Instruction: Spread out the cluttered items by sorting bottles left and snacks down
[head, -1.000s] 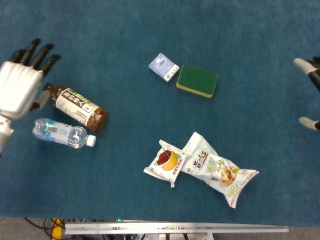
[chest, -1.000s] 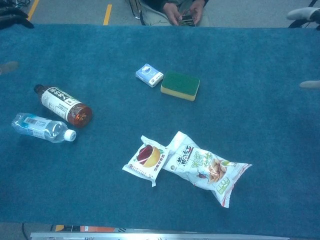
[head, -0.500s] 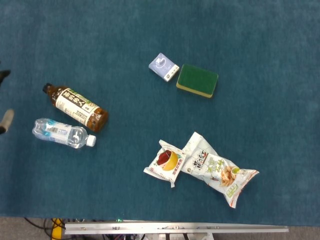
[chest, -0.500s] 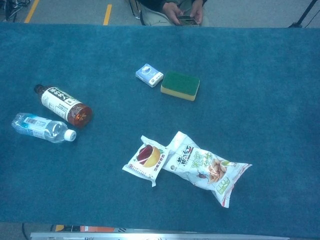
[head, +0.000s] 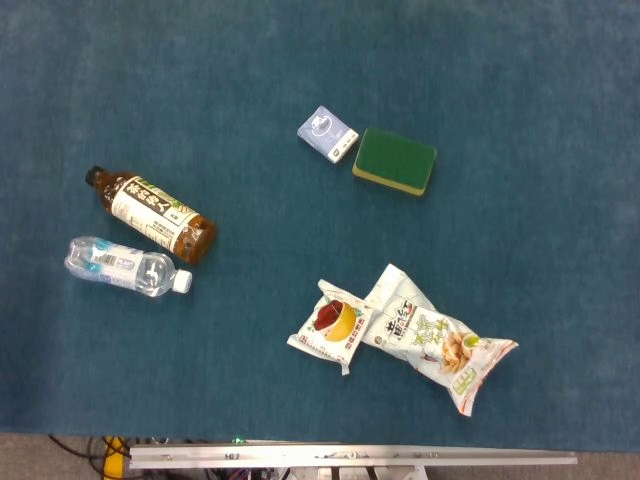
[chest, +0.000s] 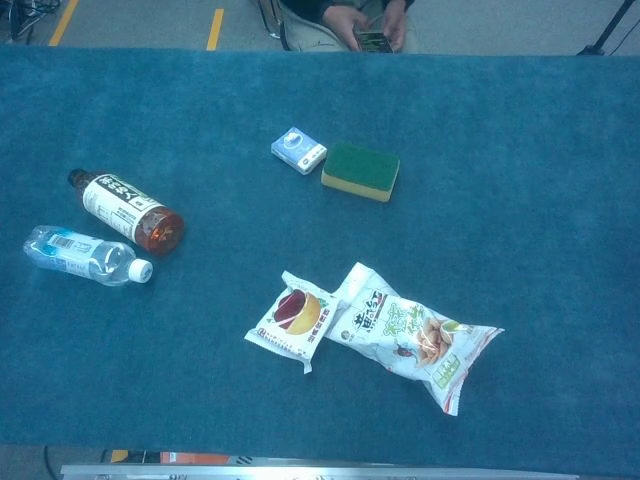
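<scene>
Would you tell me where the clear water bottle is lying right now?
The clear water bottle lies on its side at the table's left in both views, just below the brown tea bottle.

A lab or test hall: a bench (chest: 520, 200) under blue carpet, grey floor with yellow tape lines (chest: 215, 28) at the chest view's top left, and a seated person (chest: 365, 20) holding a device at top centre.
</scene>
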